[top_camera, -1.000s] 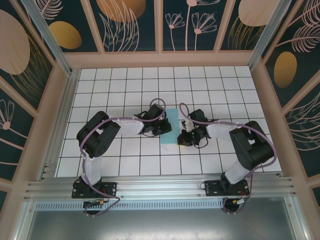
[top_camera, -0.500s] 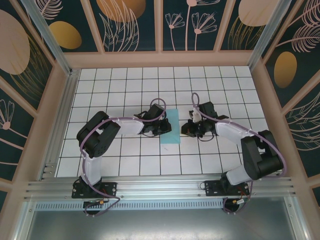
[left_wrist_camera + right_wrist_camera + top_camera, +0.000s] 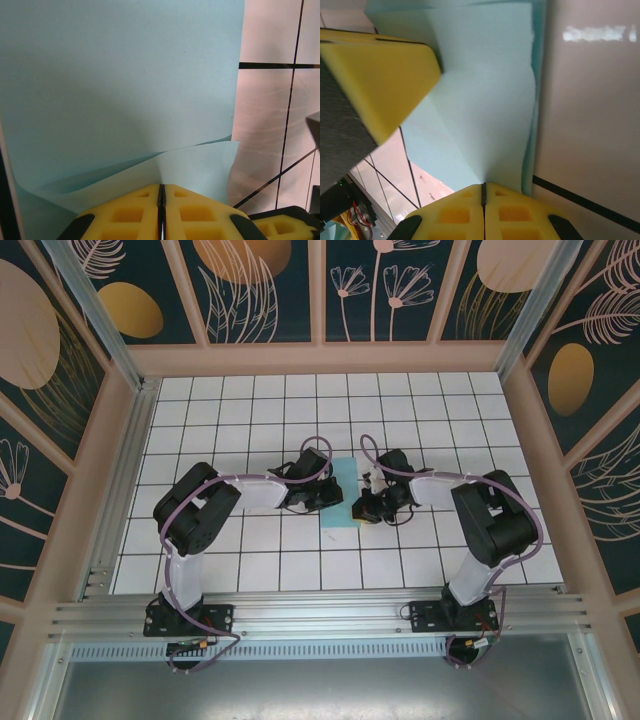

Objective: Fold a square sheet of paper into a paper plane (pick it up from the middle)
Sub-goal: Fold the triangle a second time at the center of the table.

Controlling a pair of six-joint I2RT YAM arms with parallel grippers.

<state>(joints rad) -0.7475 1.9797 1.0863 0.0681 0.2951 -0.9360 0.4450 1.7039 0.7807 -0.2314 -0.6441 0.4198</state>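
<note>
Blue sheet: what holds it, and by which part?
The left gripper pinches the sheet near its middle; the right gripper pinches its near-right edge.

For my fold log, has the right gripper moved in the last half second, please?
Yes: the right gripper moved left over the white grid table, up to the light teal-blue paper sheet.

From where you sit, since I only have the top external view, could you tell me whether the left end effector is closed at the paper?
Observer: Yes, the left end effector has its jaws shut, tips against the square sheet of paper.
Operator: Does the sheet lie flat there?
Observer: No, a folded layer's edge curls up ahead of the tips.
Operator: And the right side?
Observer: The right end effector is shut too, touching the paper near its layered edge.
</note>
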